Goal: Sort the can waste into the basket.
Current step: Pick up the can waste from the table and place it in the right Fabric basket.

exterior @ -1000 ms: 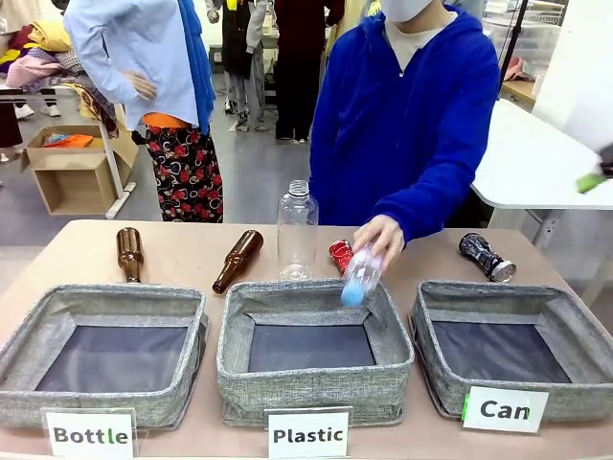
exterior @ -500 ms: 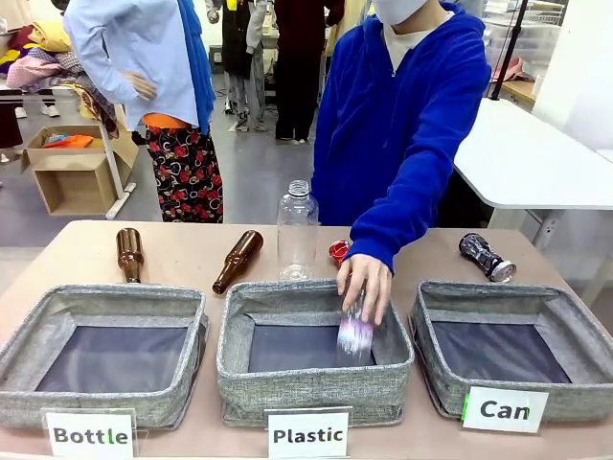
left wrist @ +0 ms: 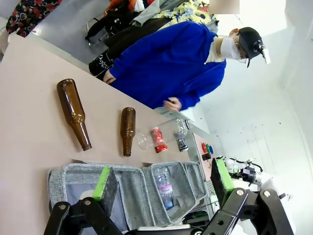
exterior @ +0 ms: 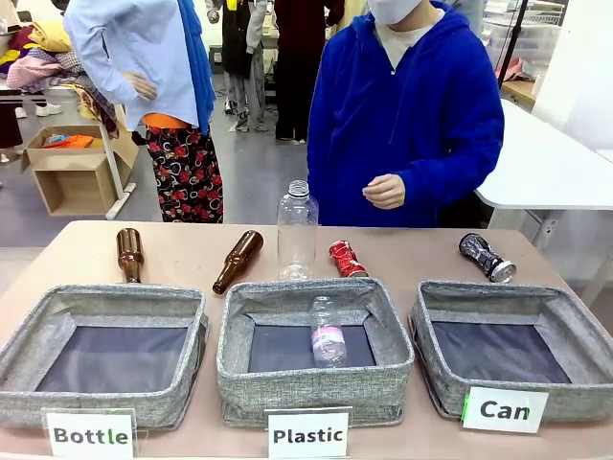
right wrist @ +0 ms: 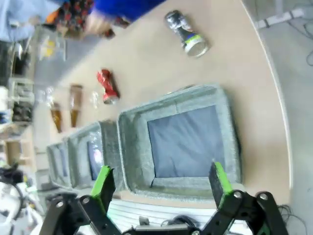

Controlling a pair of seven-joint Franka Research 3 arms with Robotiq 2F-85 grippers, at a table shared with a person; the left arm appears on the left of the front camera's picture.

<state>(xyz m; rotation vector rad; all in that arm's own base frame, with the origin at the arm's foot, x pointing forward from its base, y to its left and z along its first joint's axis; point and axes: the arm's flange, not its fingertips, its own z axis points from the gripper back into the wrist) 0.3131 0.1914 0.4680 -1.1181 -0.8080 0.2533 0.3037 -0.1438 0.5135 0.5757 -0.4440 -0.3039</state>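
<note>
Since the hand (exterior: pixel 385 191) withdrew, the clear bottle (exterior: pixel 327 333) lies binned.

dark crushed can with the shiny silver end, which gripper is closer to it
Right. The right gripper hangs near the grey woven Can basket, the dark crushed can just beyond it. The left gripper hangs near the other two baskets, the can much farther off.

"Bottle" label (exterior: pixel 90 435) on left bin (exterior: pixel 105 292); "Plastic" label (exterior: pixel 307 436) on middle bin (exterior: pixel 306 289); "Can" label (exterior: pixel 505 410) on basket (exterior: pixel 488 292).
</note>
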